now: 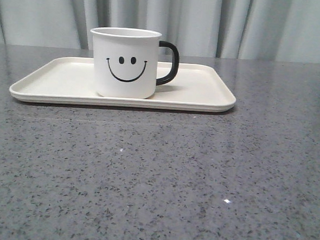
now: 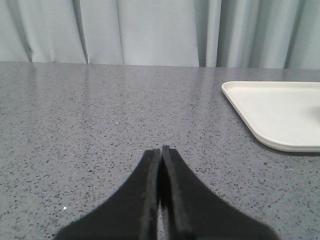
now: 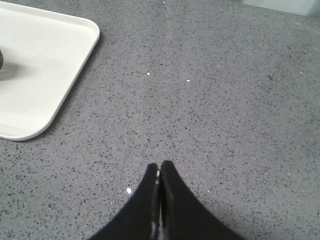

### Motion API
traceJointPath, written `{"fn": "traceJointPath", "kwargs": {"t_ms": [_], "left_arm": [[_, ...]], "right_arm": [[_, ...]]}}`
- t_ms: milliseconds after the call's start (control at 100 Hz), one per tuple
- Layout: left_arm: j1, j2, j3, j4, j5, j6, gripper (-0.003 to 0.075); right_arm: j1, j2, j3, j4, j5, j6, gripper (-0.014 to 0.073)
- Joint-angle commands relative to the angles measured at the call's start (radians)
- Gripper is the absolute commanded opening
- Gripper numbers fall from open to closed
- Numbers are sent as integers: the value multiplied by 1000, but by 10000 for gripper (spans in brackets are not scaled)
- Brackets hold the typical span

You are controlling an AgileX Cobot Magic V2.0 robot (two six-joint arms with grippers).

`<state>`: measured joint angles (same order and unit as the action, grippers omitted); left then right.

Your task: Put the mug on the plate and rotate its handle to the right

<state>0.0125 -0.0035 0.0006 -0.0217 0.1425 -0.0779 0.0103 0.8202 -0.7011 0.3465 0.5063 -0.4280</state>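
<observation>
The white mug (image 1: 125, 63) with a black smiley face stands upright on the cream plate (image 1: 199, 92), left of its middle. Its black handle (image 1: 170, 63) points right. Neither gripper shows in the front view. My left gripper (image 2: 161, 150) is shut and empty over bare table, with a corner of the plate (image 2: 280, 112) ahead to its right. My right gripper (image 3: 159, 165) is shut and empty over bare table, with a corner of the plate (image 3: 45, 70) off to its left. A dark sliver of the handle (image 3: 1, 60) shows at that view's edge.
The grey speckled table (image 1: 156, 174) spreads in front of the plate. Pale curtains (image 1: 236, 21) hang behind the table's far edge.
</observation>
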Motion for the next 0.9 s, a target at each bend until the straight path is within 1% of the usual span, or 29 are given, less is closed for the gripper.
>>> {"fn": "traceJointPath", "kwargs": {"t_ms": [0, 480, 580, 690, 760, 890], "left_arm": [[2, -30, 11, -6, -89, 0, -20], [2, -30, 11, -6, -89, 0, -20], [2, -30, 11, -6, -89, 0, -20], [2, -30, 11, -6, -89, 0, -20], [2, -30, 11, -6, -89, 0, -20], [2, -30, 11, -6, -89, 0, -20]], "right_arm": [[-5, -8, -25, 14, -63, 1, -64], [-5, -8, -22, 9, -73, 1, -64], [0, -33, -8, -36, -114, 2, -64], [30, -109, 47, -108, -190, 27, -64], [54, -176, 100, -176, -254, 91, -64], [66, -319, 226, -346, -366, 271, -64]]}}
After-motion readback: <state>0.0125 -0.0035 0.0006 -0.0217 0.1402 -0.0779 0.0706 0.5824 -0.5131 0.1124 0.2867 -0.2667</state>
